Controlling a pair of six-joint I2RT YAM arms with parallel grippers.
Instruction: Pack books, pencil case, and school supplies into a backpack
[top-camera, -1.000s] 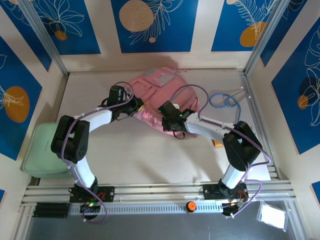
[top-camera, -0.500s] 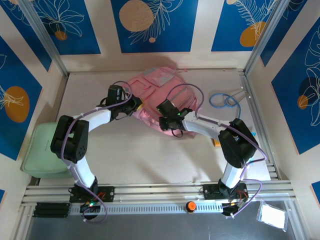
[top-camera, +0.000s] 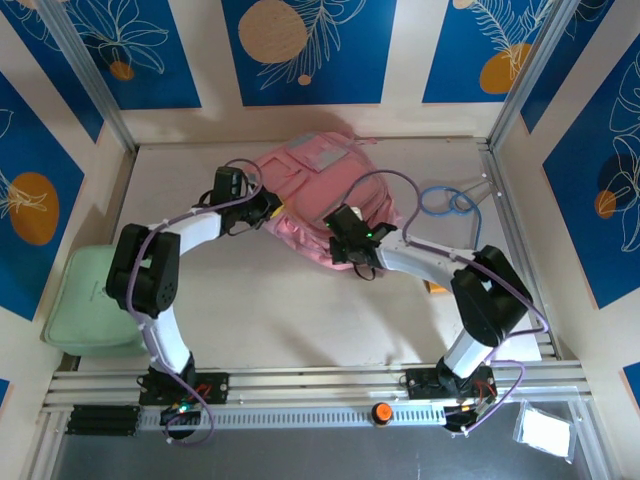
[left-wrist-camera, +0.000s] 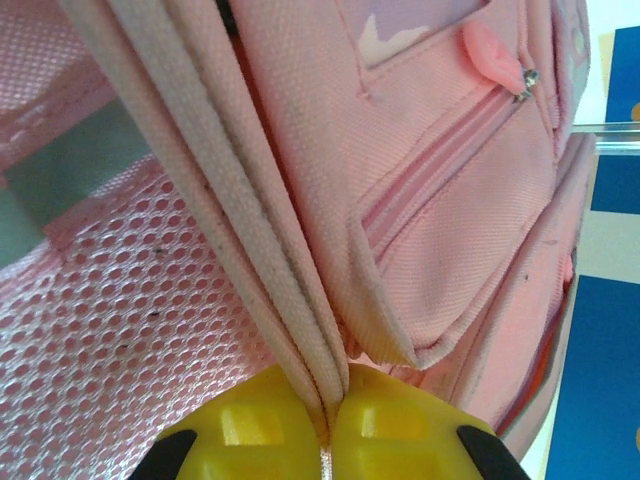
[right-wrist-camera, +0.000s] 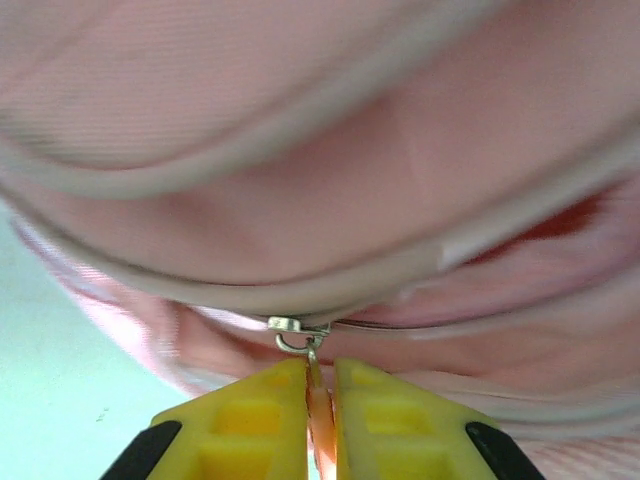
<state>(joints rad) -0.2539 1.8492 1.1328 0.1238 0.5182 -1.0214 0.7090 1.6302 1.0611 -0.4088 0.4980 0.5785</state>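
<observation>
The pink backpack (top-camera: 322, 180) lies flat at the back middle of the table. My left gripper (top-camera: 272, 206) is at its left side, and its yellow fingers (left-wrist-camera: 270, 425) are shut on a pale piped edge of the backpack (left-wrist-camera: 290, 280), next to pink mesh. My right gripper (top-camera: 340, 243) is at the backpack's near edge. It is shut (right-wrist-camera: 320, 385) on the orange zipper pull (right-wrist-camera: 320, 420), which hangs from a small metal slider (right-wrist-camera: 297, 328). The books, pencil case and school supplies are not in plain view.
A pale green pad (top-camera: 85, 300) sits at the left edge by the left arm. A blue cable loop (top-camera: 447, 201) lies to the right of the backpack, and a small orange item (top-camera: 435, 287) shows behind the right arm. Metal frame rails border the table.
My right gripper slid a little left along the backpack's near edge, then back to the right. My left gripper kept its hold and drew slightly left and back.
</observation>
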